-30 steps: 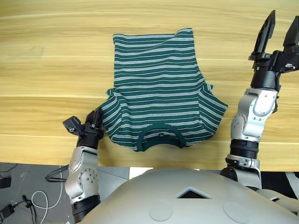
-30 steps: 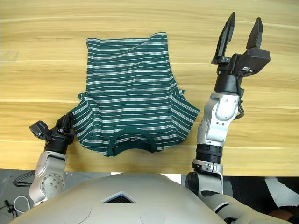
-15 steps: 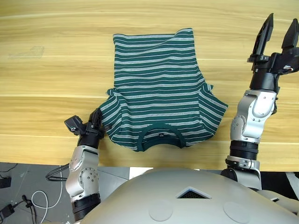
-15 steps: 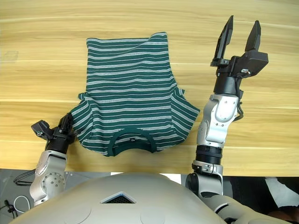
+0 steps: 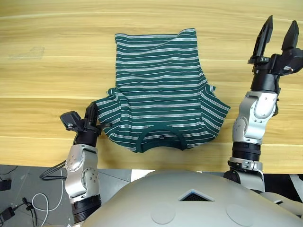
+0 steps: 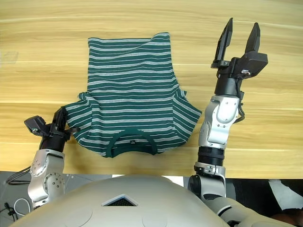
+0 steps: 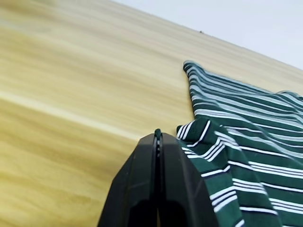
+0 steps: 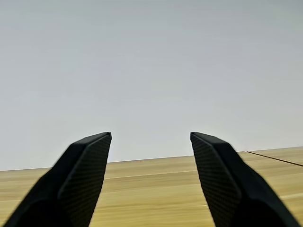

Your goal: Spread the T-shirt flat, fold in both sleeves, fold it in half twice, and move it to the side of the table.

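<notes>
While the left end effector (image 7: 157, 137) pinches the T-shirt's (image 5: 161, 85) sleeve (image 5: 108, 101), its body stretches rightward; the right end effector (image 5: 281, 23) hangs spread, well apart.

Green white-striped T-shirt (image 5: 161, 94), tan table (image 5: 57, 61)

2 head eyes: steep look down over light wooden table (image 5: 57, 28), same scene, sideways offset. Left wrist cam: low, close behind black left gripper (image 7: 157, 135), facing green white-striped T-shirt (image 7: 236, 142). Right wrist cam: raised, level past black right gripper (image 8: 150, 137).
</notes>
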Controlling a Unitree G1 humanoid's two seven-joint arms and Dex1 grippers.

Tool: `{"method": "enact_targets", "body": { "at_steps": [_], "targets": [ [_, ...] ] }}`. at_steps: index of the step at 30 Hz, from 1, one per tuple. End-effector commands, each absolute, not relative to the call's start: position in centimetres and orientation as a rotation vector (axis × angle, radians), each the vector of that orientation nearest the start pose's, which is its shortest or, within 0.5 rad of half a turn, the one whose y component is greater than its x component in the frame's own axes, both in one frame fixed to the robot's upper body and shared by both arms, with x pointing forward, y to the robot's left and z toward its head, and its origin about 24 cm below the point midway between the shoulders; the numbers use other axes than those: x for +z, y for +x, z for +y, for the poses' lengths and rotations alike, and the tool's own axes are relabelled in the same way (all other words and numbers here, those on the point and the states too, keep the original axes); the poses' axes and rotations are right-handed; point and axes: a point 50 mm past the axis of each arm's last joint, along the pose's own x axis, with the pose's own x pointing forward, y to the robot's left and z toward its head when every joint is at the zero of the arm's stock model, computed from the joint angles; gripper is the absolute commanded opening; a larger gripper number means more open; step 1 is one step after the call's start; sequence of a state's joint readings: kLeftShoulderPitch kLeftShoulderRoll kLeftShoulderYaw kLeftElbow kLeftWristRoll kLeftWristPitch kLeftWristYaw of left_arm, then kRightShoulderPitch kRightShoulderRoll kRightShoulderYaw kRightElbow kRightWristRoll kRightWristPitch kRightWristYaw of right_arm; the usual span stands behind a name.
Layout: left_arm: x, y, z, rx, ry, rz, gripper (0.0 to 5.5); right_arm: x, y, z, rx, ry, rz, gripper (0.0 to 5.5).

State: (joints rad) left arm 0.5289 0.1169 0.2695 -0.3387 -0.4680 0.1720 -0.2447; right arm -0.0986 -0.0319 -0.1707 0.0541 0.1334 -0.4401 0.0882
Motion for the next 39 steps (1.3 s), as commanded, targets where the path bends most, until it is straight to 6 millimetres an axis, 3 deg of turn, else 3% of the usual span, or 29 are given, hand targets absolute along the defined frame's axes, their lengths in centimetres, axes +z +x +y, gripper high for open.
{"method": "enact_targets", "body": {
  "at_steps": [1,6,12,24,39],
  "targets": [
    [2.7,13.7,23.6,0.091,-0.255,0.203,0.02,9.8,26.1,-18.8,-0.073,0.044,-0.509,3.1],
    [2.4,13.5,22.7,0.032,-0.222,0.243,0.02,9.7,26.1,-18.8,-0.069,0.042,-0.506,3.1],
    [3.5,13.6,21.5,-0.084,-0.091,0.196,0.02,9.5,26.2,-18.8,-0.063,0.036,-0.499,3.1],
    [4.3,13.6,20.8,-0.154,-0.026,0.133,0.02,9.2,26.3,-18.6,-0.056,0.035,-0.486,3.1],
    [3.6,11.8,17.4,-0.499,0.203,0.121,0.02,9.1,26.3,-18.6,-0.052,0.033,-0.482,3.1]
  ]
}}
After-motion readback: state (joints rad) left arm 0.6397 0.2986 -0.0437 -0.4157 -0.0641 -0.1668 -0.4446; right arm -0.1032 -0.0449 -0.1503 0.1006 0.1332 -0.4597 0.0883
